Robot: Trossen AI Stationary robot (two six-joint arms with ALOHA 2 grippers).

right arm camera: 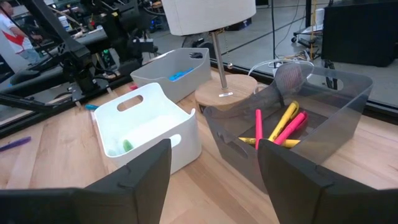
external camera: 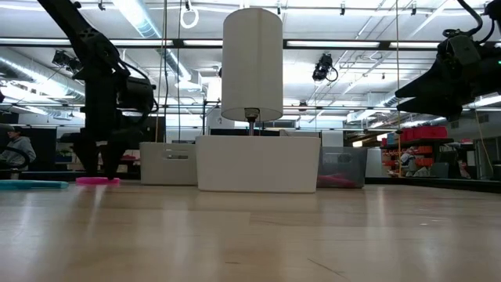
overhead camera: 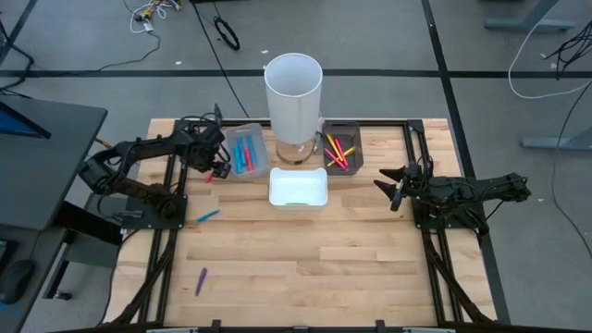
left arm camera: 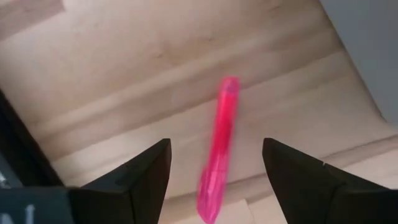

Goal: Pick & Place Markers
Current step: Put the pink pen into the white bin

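Pink marker (left arm camera: 219,149) on table between open left claw (left arm camera: 214,171) fingers; ungripped

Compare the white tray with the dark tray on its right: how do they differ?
The white tray is opaque and sits nearer the table's front; the dark tray is see-through and sits back beside the lamp base. The white tray shows only something green; the dark tray holds several red and yellow markers. Both are small rectangular bins.

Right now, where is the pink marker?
The pink marker lies on the table's left side, under the left gripper's open fingers, beside the clear tray.
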